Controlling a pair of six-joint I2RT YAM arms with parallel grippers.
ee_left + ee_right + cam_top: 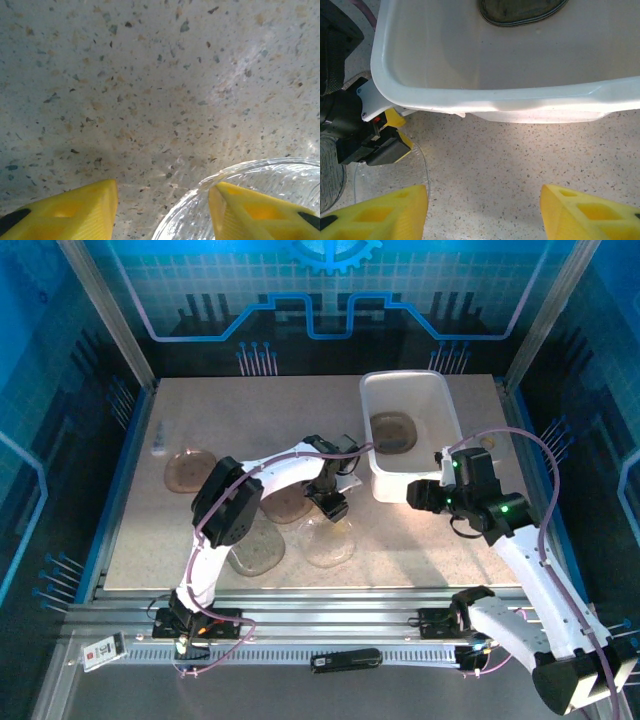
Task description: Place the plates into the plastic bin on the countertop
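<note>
The white plastic bin (405, 375) stands at the back right of the countertop (240, 410), with one smoky brown plate (393, 432) lying in it. My left gripper (335, 508) is low over a clear plate (330, 542), left of the bin's near corner. In the left wrist view the gripper (162, 210) is open, and the clear plate's rim (240, 172) curves in between the yellow fingers (75, 212), one of which is over the plate. My right gripper (484, 212) is open above bare stone just in front of the bin (495, 100).
Brown plates lie on the left half: one far left (190, 470), one near the front (255, 548), one under the left arm (285, 505). A small pale object (160, 448) sits by the left edge. The left gripper's body (365, 135) is well to the left of my right fingers.
</note>
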